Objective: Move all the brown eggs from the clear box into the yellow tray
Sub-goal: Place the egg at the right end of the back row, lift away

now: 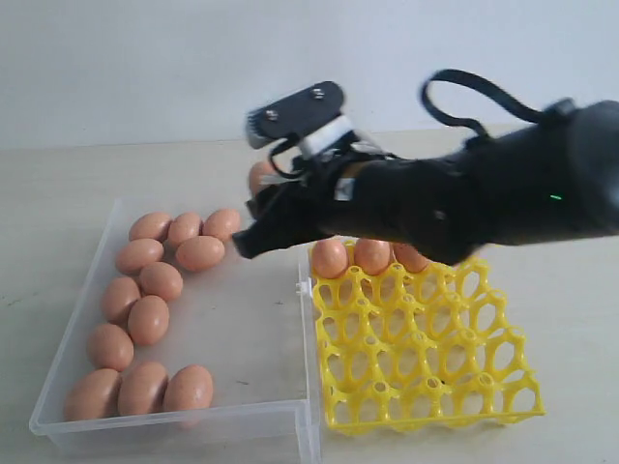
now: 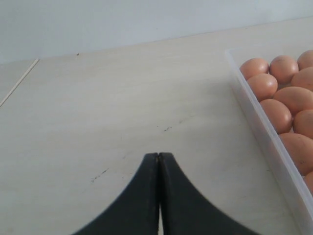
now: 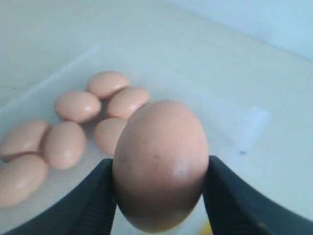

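Your target, one brown egg [image 3: 160, 164], sits in the right gripper [image 3: 159, 196], pinched across its width between the two black fingers [image 3: 95, 200], blunt end down. The jaws stand fairly wide, set by the egg's girth, and both pads press its shell. In the exterior view that egg hangs in the air over the far edge of the clear box [image 1: 242, 333], close to the corner where the box meets the yellow tray [image 1: 426, 358]. Twelve more brown eggs [image 1: 148, 319] lie loose on the box floor: a cluster at the far left corner, a line down the left wall, and three along the near wall. They are smooth, matte, oval and orange-brown. The box is transparent plastic, shallow and rectangular with low walls. The tray touches or sits just beside the box's right wall. It is glossy bright yellow plastic, an openwork grid of cups with pointed posts. Three eggs [image 1: 372, 254] stand side by side in its far row, partly under your black right arm [image 1: 484, 203]. Your left gripper [image 2: 159, 157] is pinched fully together with nothing in it, over the bare pale wood-look table [image 2: 98, 98], just outside the box's left wall.
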Motion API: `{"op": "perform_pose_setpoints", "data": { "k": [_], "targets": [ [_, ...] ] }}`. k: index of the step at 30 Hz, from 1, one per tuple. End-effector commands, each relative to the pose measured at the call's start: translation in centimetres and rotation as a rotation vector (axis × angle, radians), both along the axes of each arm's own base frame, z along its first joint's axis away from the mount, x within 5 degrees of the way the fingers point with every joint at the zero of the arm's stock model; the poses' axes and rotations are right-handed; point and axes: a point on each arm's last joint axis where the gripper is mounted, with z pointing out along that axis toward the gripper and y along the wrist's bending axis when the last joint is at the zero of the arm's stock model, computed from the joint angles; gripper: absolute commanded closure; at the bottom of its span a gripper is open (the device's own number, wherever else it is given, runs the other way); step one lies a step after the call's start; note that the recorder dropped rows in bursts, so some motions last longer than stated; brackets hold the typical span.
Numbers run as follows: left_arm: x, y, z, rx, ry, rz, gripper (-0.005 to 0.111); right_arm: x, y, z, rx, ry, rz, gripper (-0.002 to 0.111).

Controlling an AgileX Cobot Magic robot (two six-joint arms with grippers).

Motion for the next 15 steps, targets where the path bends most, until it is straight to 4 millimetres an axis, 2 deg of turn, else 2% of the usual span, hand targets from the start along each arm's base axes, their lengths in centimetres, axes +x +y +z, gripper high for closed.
{"op": "perform_pose_setpoints", "data": {
  "k": [1,5,9,12,15],
  "targets": [
    [0.0,0.0,0.2,-0.006,-0.019,-0.006,0.107,-1.4,-6.1,0.2,-0.025,-0.18,-0.107,0.108],
    [0.0,0.0,0.2,-0.006,-0.019,-0.006,0.107,-2.4,-10.8,-0.6,-0.015,-0.226,-0.251,0.108],
    [0.0,0.0,0.2,-0.006,-0.019,-0.006,0.107,-1.9,-13.7,-1.8,-0.011,-0.18,-0.361,0.108],
    [0.0,0.0,0.2,-0.006,-0.019,-0.006,0.107,-1.3,-14.5,-2.8,0.001,-0.142,-0.413,0.108],
    [0.0,0.0,0.2,-0.006,-0.019,-0.006,0.107,-0.8,-15.2,-4.9,-0.016,-0.074,-0.452,0.108]
  ]
}}
